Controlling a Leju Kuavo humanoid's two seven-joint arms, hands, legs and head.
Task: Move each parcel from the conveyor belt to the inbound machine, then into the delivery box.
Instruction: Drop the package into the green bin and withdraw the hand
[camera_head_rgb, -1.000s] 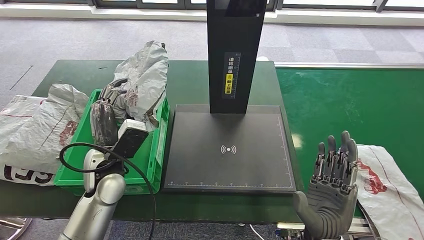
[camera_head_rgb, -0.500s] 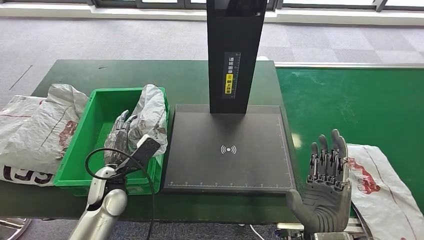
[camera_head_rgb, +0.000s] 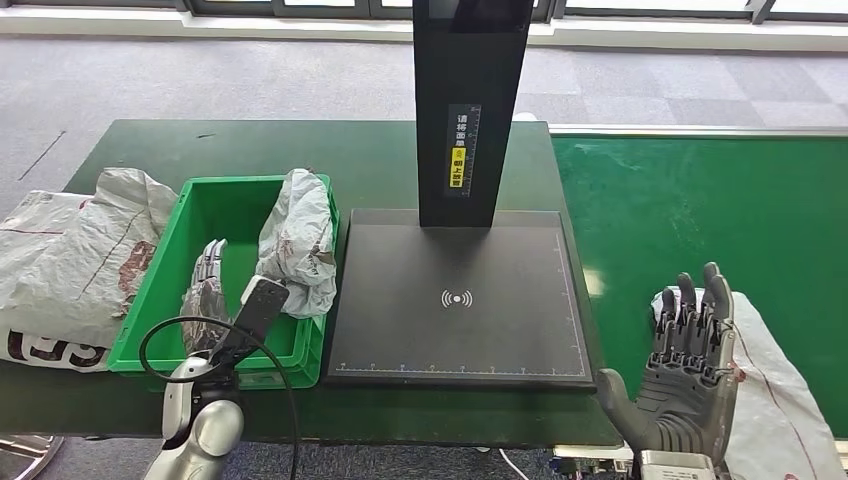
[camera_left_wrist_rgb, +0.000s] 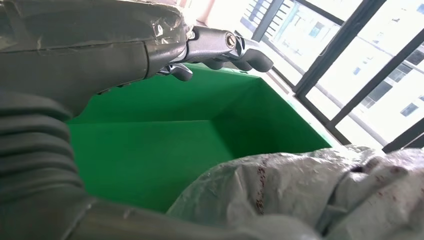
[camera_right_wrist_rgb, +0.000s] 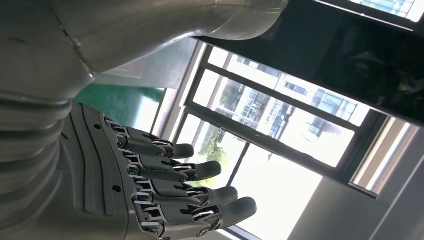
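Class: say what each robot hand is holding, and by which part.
Nothing. The left hand sits empty in the green box beside the parcel; the right hand is open, fingers spread.

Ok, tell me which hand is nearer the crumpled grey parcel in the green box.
Left. The left hand is inside the green box, right beside the grey parcel. The right hand is raised to the right of the black scanner plate, by the conveyor.

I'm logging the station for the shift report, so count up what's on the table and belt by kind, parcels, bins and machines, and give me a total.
Grey plastic parcels: 4 (one in the green bin, two on the table left of the bin, one on the conveyor belt under the right hand)
Green bins: 1
Black inbound machines: 1
Total: 6
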